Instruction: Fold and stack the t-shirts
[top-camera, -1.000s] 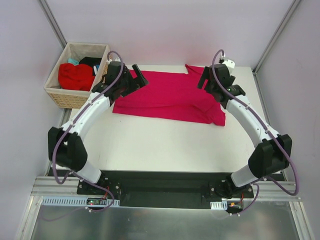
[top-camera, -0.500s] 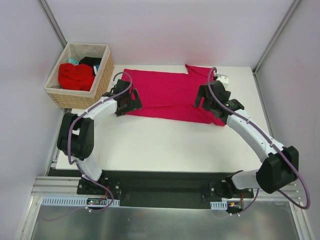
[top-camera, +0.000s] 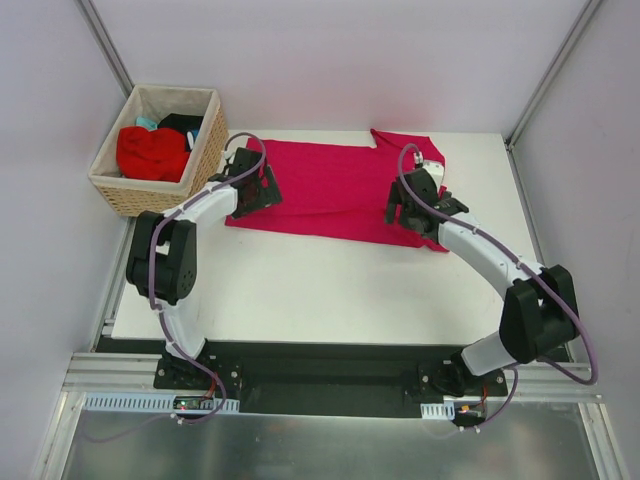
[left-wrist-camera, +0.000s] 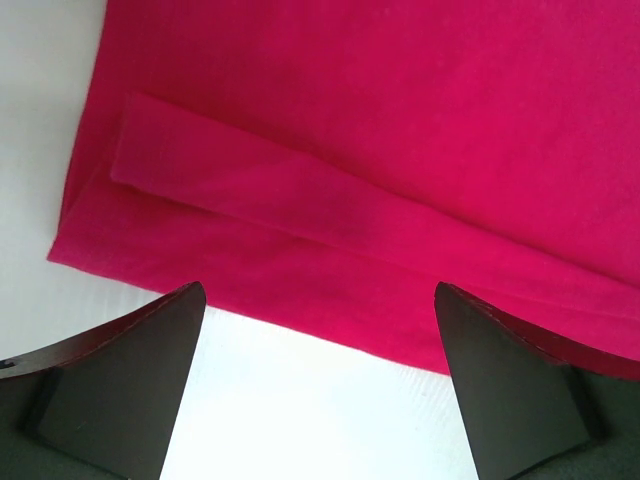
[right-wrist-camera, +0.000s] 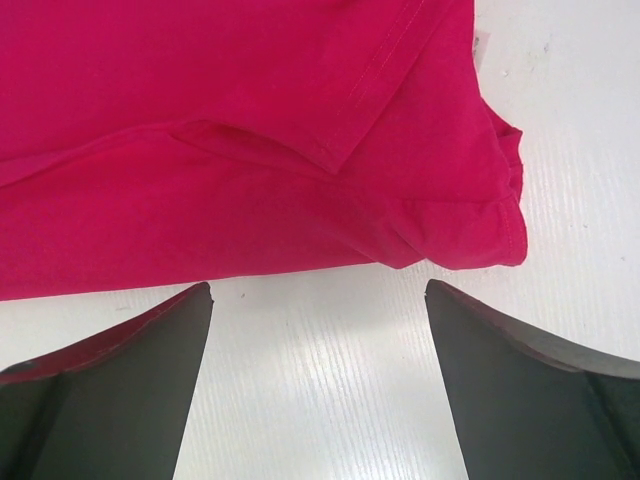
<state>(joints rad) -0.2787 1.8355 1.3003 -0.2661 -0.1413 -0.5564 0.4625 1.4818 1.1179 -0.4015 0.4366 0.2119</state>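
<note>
A large crimson-pink t-shirt (top-camera: 330, 190) lies spread flat across the far half of the white table (top-camera: 330, 290). My left gripper (top-camera: 260, 190) hangs open over its near-left edge. In the left wrist view, the gripper (left-wrist-camera: 320, 300) straddles the t-shirt's hem (left-wrist-camera: 380, 150), where a folded-over flap runs along it. My right gripper (top-camera: 402, 207) stands open at the near-right corner. From the right wrist, the gripper (right-wrist-camera: 318, 288) sits just short of the t-shirt's bunched sleeve and hem (right-wrist-camera: 230, 120). Neither gripper holds anything.
A woven wicker basket (top-camera: 130, 195) stands off the table's far-left corner. It holds a brighter red t-shirt (top-camera: 150, 150), a black one (top-camera: 180, 123) and a bit of teal cloth (top-camera: 147, 122). Frame posts rise at both far corners.
Both grippers have come down from above the t-shirt's far corners to its near edge, staying open. The t-shirt itself has not moved.
</note>
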